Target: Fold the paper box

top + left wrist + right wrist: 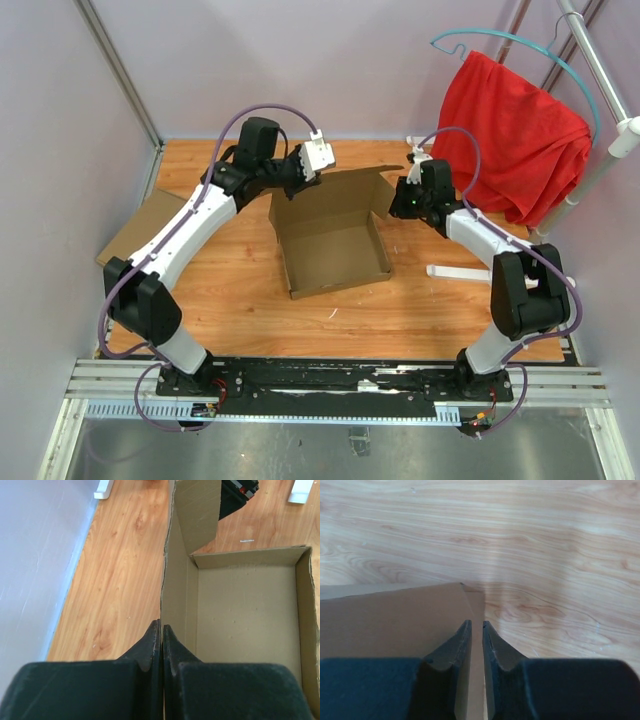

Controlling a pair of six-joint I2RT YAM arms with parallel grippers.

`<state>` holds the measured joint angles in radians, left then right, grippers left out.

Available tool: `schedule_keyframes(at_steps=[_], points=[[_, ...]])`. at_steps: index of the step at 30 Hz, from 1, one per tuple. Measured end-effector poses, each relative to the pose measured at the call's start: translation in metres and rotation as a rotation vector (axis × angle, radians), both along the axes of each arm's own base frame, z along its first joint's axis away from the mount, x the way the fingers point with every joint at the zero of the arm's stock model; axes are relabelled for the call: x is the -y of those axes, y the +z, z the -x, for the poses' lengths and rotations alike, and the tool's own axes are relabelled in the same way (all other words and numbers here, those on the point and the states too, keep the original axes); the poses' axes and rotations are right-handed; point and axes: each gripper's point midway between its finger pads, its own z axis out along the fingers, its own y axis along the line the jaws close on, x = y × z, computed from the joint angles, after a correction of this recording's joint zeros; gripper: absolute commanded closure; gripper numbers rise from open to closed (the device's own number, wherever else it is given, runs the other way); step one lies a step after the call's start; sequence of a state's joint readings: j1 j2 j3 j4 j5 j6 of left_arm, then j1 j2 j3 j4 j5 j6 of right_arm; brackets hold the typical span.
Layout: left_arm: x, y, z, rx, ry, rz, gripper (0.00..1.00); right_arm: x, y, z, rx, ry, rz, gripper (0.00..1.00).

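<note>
The paper box (pixel 335 245) lies open in the middle of the wooden table as a shallow brown tray, its lid panel raised along the far side. My left gripper (pixel 290 180) is at the far left corner. In the left wrist view it (pixel 161 625) is shut on the thin upright cardboard edge, with the box's inside (pixel 245 610) to the right. My right gripper (pixel 397 200) is at the far right corner. In the right wrist view its jaws (pixel 476 625) stand nearly together around the edge of a cardboard flap (pixel 395 615).
A flat tan cardboard piece (pixel 135 225) lies at the table's left edge. A white strip (pixel 455 272) lies right of the box. A red cloth (pixel 510 135) hangs on a rack at the back right. Purple walls close in the table.
</note>
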<state>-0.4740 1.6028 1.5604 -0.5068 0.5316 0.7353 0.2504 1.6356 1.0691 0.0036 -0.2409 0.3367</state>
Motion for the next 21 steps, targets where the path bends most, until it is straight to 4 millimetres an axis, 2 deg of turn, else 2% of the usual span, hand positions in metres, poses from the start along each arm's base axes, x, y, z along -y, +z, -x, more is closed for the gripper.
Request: schedule_keyframes(at_steps=[3,11,21], points=[[0.001,0.000,0.000,0.006,0.009,0.020,1.00,-0.011,0.009,0.001,0.018,0.053,-0.044,0.83],[0.002,0.001,0.001,0.028,0.035,0.086,1.00,-0.029,0.019,0.007,0.028,0.144,-0.118,0.83],[0.010,0.004,0.006,0.028,0.043,0.159,1.00,-0.034,0.023,0.007,0.037,0.157,-0.150,0.83]])
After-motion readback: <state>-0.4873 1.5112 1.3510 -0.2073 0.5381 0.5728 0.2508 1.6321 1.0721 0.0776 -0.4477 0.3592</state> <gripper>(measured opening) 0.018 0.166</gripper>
